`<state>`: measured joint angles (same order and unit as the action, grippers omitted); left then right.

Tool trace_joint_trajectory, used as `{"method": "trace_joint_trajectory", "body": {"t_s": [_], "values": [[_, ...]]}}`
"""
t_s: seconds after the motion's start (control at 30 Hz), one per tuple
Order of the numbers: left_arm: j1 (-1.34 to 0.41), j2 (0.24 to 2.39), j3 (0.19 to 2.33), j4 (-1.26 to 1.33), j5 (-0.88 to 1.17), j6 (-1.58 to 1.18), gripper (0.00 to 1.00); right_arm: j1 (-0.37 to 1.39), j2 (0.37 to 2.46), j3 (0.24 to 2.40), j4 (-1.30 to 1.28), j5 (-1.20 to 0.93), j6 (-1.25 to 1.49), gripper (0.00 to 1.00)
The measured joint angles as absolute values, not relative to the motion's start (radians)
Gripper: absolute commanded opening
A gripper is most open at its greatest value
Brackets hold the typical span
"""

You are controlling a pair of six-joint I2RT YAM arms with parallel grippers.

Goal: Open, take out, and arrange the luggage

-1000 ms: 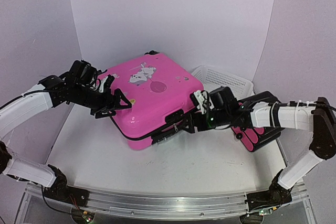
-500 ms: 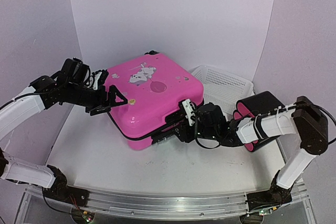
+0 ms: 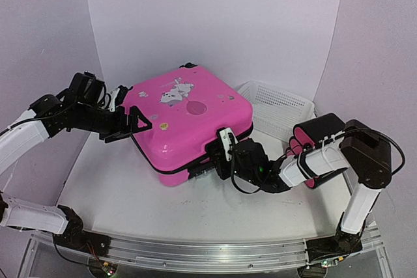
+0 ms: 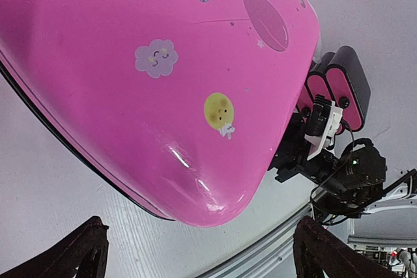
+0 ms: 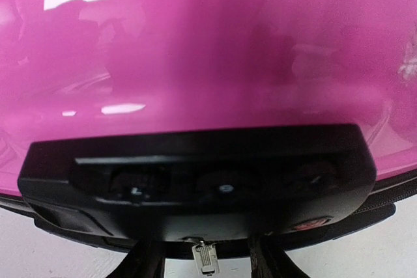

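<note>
The luggage (image 3: 186, 118), a bright-pink hard-shell suitcase with cartoon stickers, lies flat and closed mid-table. My left gripper (image 3: 133, 127) stands wide open at its left edge, apart from the shell. In the left wrist view its fingertips (image 4: 71, 252) frame the luggage (image 4: 130, 96) corner from below. My right gripper (image 3: 215, 159) is low against the front right side. In the right wrist view it faces the black lock panel (image 5: 195, 180). A metal zip pull (image 5: 207, 258) hangs between its fingers (image 5: 140, 262), which stand partly closed and do not touch the pull.
A white mesh basket (image 3: 280, 102) stands behind the suitcase at the right. Small black cases with pink ends (image 3: 319, 131) are stacked at the right, just behind my right forearm. White walls close the back and both sides.
My right gripper has slid left along the suitcase front to the lock panel and narrowed its jaws. My left gripper has drawn back a little to the left and opened slightly wider.
</note>
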<state>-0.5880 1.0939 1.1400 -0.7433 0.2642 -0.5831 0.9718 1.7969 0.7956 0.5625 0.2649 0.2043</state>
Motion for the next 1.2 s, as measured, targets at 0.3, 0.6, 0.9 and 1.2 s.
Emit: {"method": "trace_joint_trajectory", "body": {"t_s": [0.3,0.6,0.9,1.2], "values": [[-0.511,1.119,1.254,-0.828,0.224,-0.534,1.0,1.023,1.85,0.814,0.632,0.427,0.178,0.0],[-0.25,1.297,1.551,-0.879,0.207,-0.418,0.99,0.962,1.798,0.802,0.561,0.236,0.18,0.0],[-0.166,1.768,2.024,-0.879,0.219,-0.242,0.99,0.838,1.735,0.806,0.421,-0.112,0.192,0.0],[-0.096,2.257,2.397,-0.875,0.383,-0.152,0.91,0.825,1.735,0.826,0.388,-0.148,0.228,0.0]]}}
